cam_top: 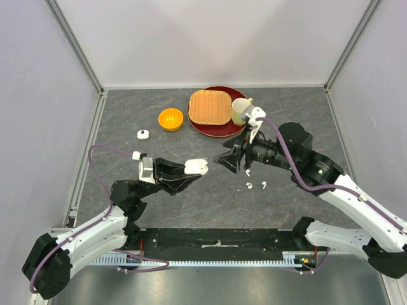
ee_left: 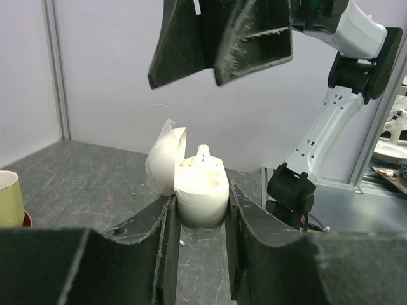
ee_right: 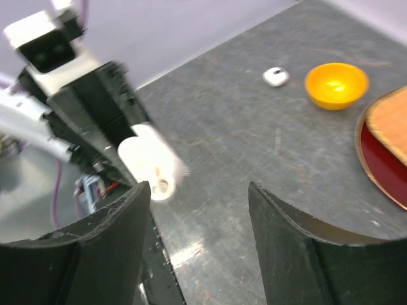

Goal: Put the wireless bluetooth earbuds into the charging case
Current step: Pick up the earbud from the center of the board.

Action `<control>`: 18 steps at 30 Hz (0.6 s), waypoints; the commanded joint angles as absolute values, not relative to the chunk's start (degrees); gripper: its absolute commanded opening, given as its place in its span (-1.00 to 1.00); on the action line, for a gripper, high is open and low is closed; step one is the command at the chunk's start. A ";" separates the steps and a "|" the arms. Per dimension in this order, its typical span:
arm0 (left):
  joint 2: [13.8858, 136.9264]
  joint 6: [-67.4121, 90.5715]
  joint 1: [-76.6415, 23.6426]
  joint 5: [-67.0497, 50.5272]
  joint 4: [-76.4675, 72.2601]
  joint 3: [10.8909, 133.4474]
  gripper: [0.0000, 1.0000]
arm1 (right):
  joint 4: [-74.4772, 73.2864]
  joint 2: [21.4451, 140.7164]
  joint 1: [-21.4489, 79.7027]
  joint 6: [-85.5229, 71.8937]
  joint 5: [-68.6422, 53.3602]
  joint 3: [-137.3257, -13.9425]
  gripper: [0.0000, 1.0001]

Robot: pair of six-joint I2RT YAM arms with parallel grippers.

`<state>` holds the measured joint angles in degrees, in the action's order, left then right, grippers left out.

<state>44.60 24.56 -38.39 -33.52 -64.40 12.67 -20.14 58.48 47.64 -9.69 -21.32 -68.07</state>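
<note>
My left gripper (cam_top: 191,170) is shut on a white charging case (cam_top: 196,167), held above the table with its lid open. In the left wrist view the case (ee_left: 202,187) sits between my fingers with its lid (ee_left: 165,162) swung left, and one earbud (ee_left: 203,153) pokes up from its far side. My right gripper (cam_top: 222,157) hovers open just right of the case with nothing between its fingers. In the right wrist view the case (ee_right: 149,166) is blurred, beyond my left finger. Three loose earbuds (cam_top: 250,186) (cam_top: 263,185) lie on the table below the right gripper.
A second small white case (cam_top: 143,134) lies at the left, near an orange bowl (cam_top: 170,119). A red plate (cam_top: 219,130) with a wicker mat (cam_top: 210,107) and a pale cup (cam_top: 240,110) stand at the back. Grey walls enclose the table.
</note>
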 commanded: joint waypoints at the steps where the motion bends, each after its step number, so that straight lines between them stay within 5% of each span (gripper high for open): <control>1: 42.46 21.45 -38.67 -33.05 -63.55 12.66 -0.96 | -16.79 52.57 47.55 -15.02 -1.61 -65.75 0.45; 9: 38.24 18.72 -38.67 -31.82 -58.45 12.48 -0.95 | -28.20 50.35 44.57 -23.27 19.85 -60.47 0.21; 18: 35.77 18.55 -38.67 -30.85 -56.87 11.51 -0.95 | -32.17 58.26 42.10 -25.49 11.35 -50.81 0.08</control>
